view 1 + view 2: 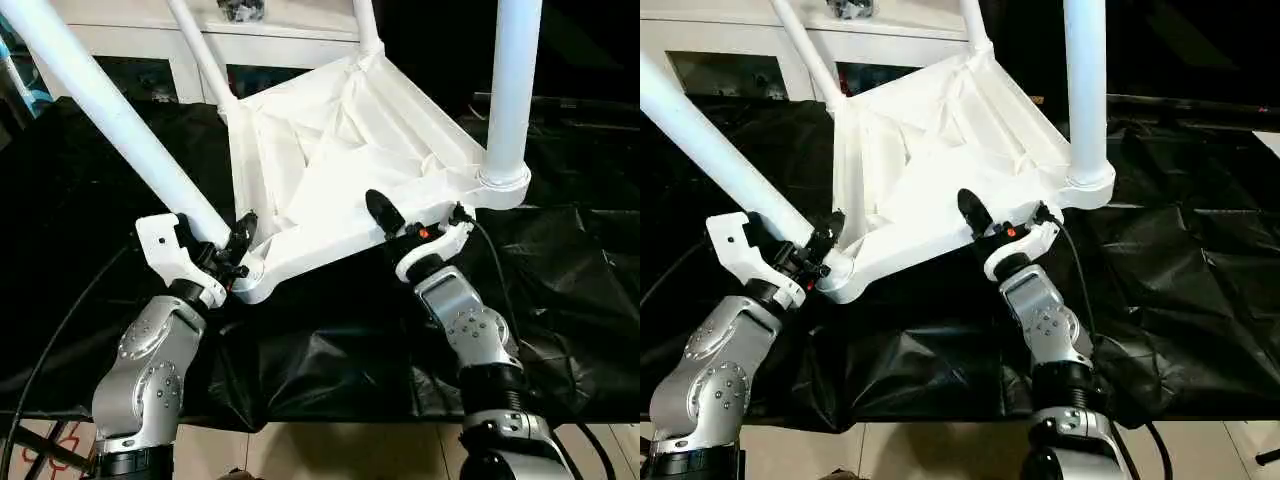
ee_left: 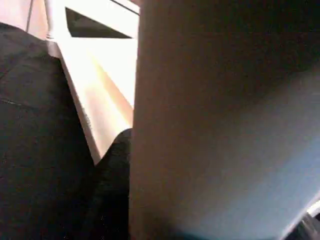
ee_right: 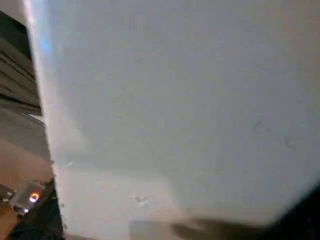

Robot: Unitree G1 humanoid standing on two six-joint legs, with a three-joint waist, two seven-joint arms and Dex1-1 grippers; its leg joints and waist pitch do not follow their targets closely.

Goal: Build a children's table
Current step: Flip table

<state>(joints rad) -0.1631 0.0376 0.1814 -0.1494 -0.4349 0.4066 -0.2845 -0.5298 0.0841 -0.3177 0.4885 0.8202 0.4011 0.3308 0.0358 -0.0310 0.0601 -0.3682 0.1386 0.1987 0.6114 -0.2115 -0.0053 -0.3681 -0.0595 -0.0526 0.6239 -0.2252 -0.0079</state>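
Black sheeting covers the bench, and on it the children's table lies upside down and tilted, four legs up. If I slip, it could tip sideways. My left gripper seems closed on the near-left leg at its socket. My right gripper presses the near rim; whether it pinches, I can't tell. Both forearms reach up from below.

You've got the table in smooth white plastic with a soft sheen, a crinkly, glossy black sheet beneath it, and forearms of brushed silver metal.
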